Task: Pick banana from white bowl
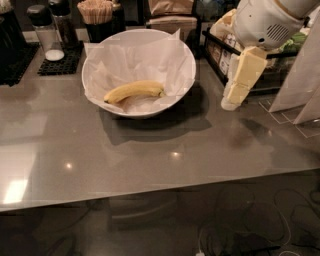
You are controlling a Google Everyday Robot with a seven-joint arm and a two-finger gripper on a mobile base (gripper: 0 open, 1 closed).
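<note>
The yellow banana (134, 91) lies on crinkled white paper inside the large white bowl (150, 107), which stands on the grey table at the back centre. The banana's dark ends point left and right. My gripper (231, 101) hangs from the white arm at the upper right. It points down, to the right of the bowl and well above the table, and it is clear of the bowl's rim. It holds nothing that I can see.
A salt shaker (44, 31) and a dark shaker (63, 20) stand on a black mat (59, 64) at the back left, beside a holder of sticks (97, 13). A black wire rack (226, 56) stands behind the gripper. White card (300, 85) stands at the right.
</note>
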